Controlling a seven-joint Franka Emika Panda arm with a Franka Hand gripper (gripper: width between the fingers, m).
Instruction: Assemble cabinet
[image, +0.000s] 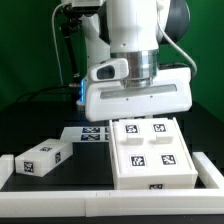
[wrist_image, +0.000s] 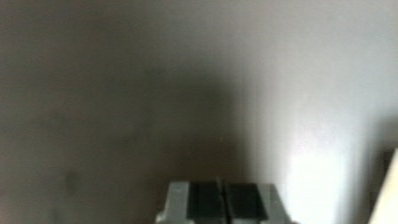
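Two views differ: exterior shows cabinet body (image: 152, 155); wrist, pincer (wrist_image: 219, 202) (closed).

White robot arm (image: 135, 28) hanging straight down, wrist vertical — white two-finger claw (wrist_image: 219, 203) pinched fully together, dark pads (wrist_image: 198, 206) touching.

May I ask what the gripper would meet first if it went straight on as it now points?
Most likely the black table top behind the cabinet body, directly beneath the gripper, whose jaws are shut. The gap is unclear; they may or may not be touching.
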